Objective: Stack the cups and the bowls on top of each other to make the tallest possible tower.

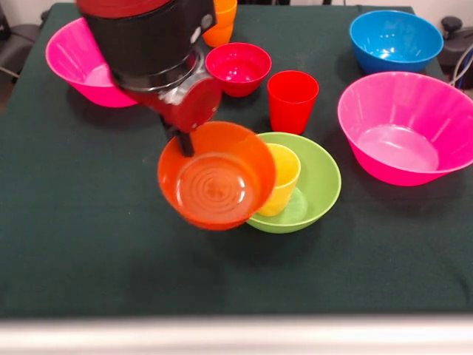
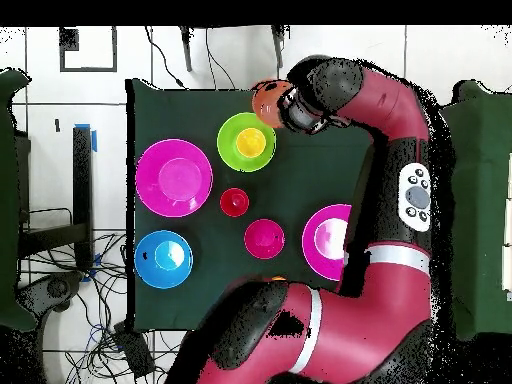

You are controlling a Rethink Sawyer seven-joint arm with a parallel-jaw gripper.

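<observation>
My gripper (image 1: 183, 142) is shut on the rim of the small orange bowl (image 1: 216, 181) and holds it in the air. The bowl is tipped on its side with its open mouth toward the front camera. It hangs beside the yellow cup (image 1: 284, 174), which stands upright inside the lime-green bowl (image 1: 321, 181). In the overhead view the orange bowl (image 2: 266, 100) lies just off the edge of the green bowl (image 2: 228, 152), which holds the yellow cup (image 2: 250, 143). A red cup (image 1: 292, 100) stands behind the green bowl.
A small crimson bowl (image 1: 238, 68) and an orange cup (image 1: 220, 22) stand near the arm. A blue bowl (image 1: 395, 41) and a large pink bowl (image 1: 406, 129) are at the right. A second pink bowl (image 1: 74, 59) is at the far left.
</observation>
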